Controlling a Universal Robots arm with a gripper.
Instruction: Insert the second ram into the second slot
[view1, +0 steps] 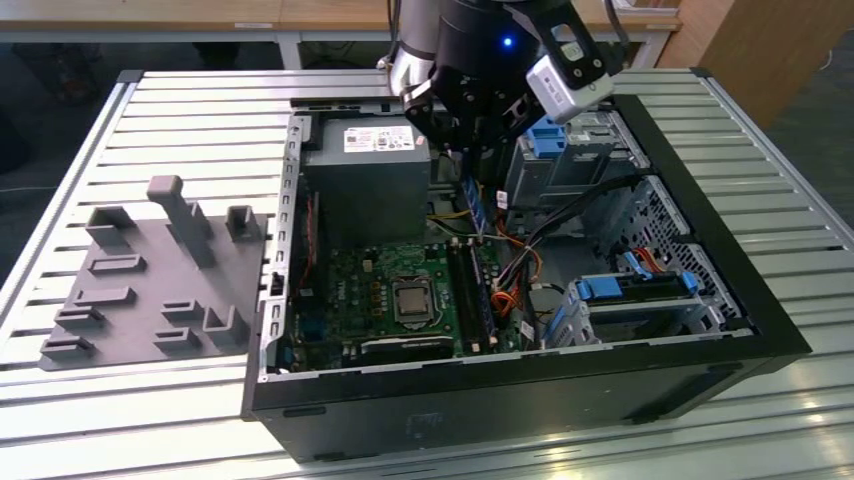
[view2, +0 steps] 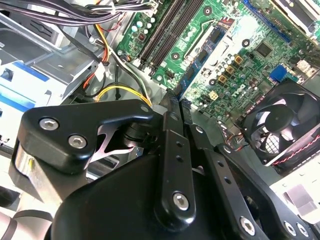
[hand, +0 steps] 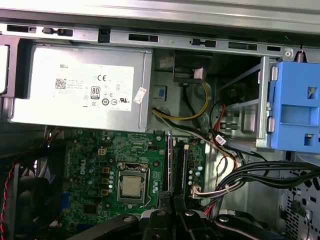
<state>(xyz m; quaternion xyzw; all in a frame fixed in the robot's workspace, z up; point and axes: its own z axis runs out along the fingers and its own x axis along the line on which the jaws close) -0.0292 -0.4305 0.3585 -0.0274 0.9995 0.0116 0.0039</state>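
Observation:
My gripper (view1: 467, 160) hangs inside the open computer case (view1: 747, 300), over the back part of the green motherboard (view1: 387, 285). Its fingers are shut on the second ram (view1: 470, 196), a thin blue stick that hangs edge-down below them. In the second wrist view the ram (view2: 200, 57) reaches out from the closed gripper (view2: 178, 102) towards the board. The first wrist view shows the ram (hand: 168, 165) edge-on above the gripper (hand: 172, 209), beside the long dark memory slots (hand: 184, 165). These slots (view1: 467, 285) lie lower down than the stick, apart from it.
A grey power supply (view1: 367, 180) stands close on the exterior view's left of the gripper. Blue drive-bay clips (view1: 545, 135) and drive cages (view1: 641, 290) sit on the right, with cable bundles (view1: 574, 205) between. A grey fixture plate (view1: 160, 280) lies on the slatted table.

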